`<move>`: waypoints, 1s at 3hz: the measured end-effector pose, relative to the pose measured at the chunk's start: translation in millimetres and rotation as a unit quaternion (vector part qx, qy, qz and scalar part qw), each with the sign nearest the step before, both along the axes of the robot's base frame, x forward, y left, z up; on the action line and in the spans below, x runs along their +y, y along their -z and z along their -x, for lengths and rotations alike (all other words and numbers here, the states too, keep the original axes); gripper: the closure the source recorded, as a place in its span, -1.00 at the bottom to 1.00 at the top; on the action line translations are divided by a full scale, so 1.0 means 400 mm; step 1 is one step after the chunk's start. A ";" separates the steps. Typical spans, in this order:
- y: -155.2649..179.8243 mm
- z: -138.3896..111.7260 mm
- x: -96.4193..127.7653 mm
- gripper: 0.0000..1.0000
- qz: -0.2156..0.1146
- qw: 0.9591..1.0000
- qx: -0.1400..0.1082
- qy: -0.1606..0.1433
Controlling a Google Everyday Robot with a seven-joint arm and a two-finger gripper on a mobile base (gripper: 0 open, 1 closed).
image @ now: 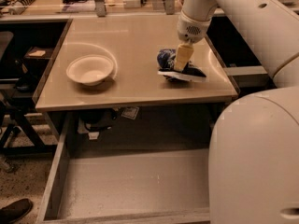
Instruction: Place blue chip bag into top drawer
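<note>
The gripper is seen lowered over the table close to its right edge, towards the front right corner. Its jaws are closing on the blue chip bag, which is crumpled just at the tabletop there. A cream bowl is set near the left edge. Below the front edge, the top drawer is found pulled open
</note>
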State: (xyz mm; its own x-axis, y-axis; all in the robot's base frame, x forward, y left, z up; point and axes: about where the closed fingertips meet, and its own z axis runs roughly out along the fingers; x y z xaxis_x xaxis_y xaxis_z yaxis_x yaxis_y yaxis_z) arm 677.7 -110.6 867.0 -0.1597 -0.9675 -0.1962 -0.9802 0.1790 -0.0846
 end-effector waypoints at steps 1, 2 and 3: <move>0.000 0.000 0.000 0.74 0.000 1.000 0.000 0.000; 0.000 0.000 0.000 1.00 0.000 1.000 0.000 0.000; -0.008 -0.016 0.013 1.00 -0.008 1.000 -0.014 -0.007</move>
State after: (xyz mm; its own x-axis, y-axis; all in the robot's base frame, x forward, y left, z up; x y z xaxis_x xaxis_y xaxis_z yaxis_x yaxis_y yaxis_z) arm 683.9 -105.3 870.3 -0.1407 -0.9661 -0.2165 -0.9798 0.1673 -0.1097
